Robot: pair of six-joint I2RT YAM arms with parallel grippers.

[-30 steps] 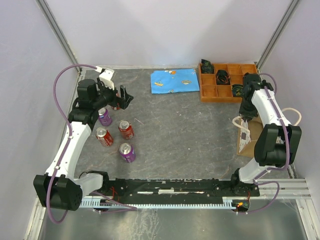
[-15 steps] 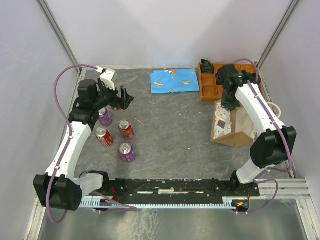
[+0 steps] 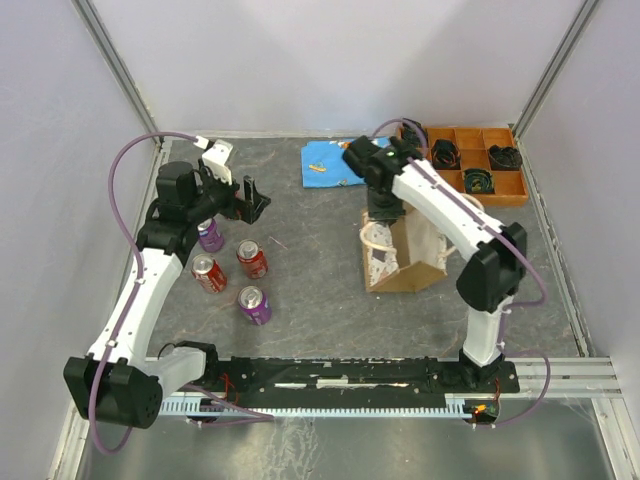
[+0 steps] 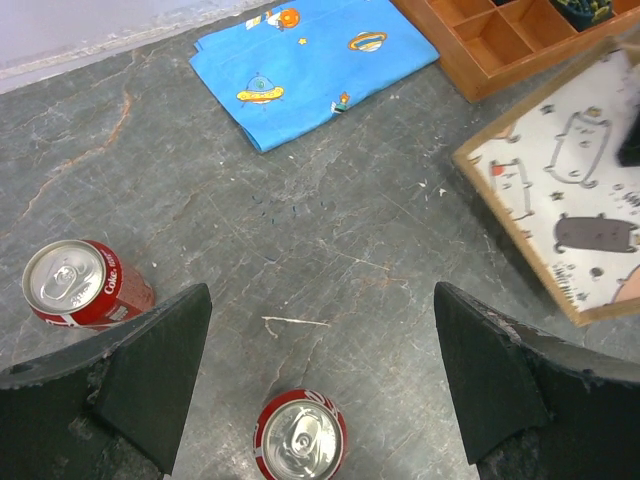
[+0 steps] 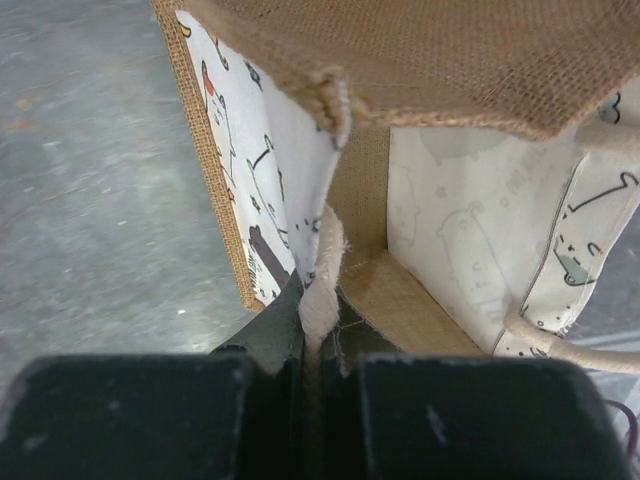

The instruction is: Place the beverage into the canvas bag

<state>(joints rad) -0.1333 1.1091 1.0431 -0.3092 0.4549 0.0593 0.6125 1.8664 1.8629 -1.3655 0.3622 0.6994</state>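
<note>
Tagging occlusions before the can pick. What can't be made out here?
- Top view: right hand, shut on rope handle, hidden under its arm.
- Right wrist: canvas bag floor mostly hidden by its wall.
- Left wrist: bag cut by right edge.
- Top view: tray contents too small.

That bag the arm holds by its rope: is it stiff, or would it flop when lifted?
Likely fairly stiff: the bag stands boxy, walls flat. The rope handle pinched in the right gripper looks soft, so the bag would probably swing and tilt. The inside that shows is bare, so it is probably light.
</note>
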